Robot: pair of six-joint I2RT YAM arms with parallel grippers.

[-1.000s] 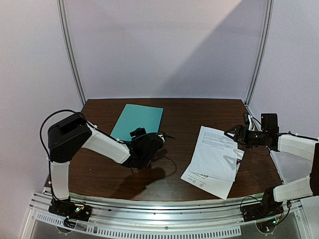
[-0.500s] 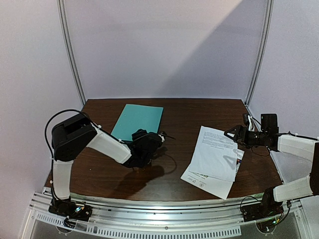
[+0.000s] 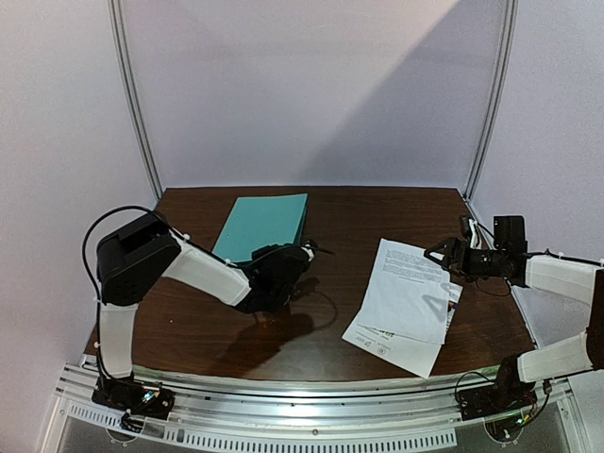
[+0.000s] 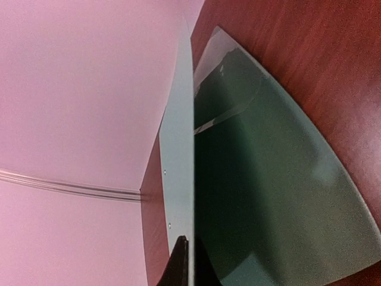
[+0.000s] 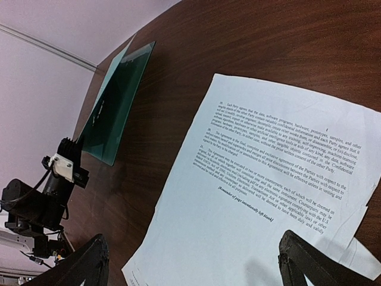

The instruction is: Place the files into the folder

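Currently, at the left of the table [image 3: 189, 321], the teal folder [image 3: 264, 222] lies close to the far edge, left of centre, with its long sides running from far to near. It stands partly open. The lower cover [image 4: 280, 196] lies flat on the wood, and the upper cover [image 4: 178, 149] is raised off it along the right side; the left wrist camera sees this cover edge-on. The left fingers [image 4: 178, 269] sit at the near right corner of the folder, one on each side of the raised cover, pinching it. The left arm reaches from the near left corner toward the middle of the table.

Right of centre, the two files lie stacked and slightly fanned, well apart from the folder. The text sheet [image 3: 411, 283] is on top, with black printed paragraphs facing up. The second sheet [image 3: 387, 344] lies under it, showing only along the near edge and the right side of the top sheet, toward the near right corner of the table. Its print is too small to read.

Near the right edge of the table, the right fingers [image 5: 89, 262] are spread wide and hold nothing. They hang above the far right corner of the text sheet and point toward the left.
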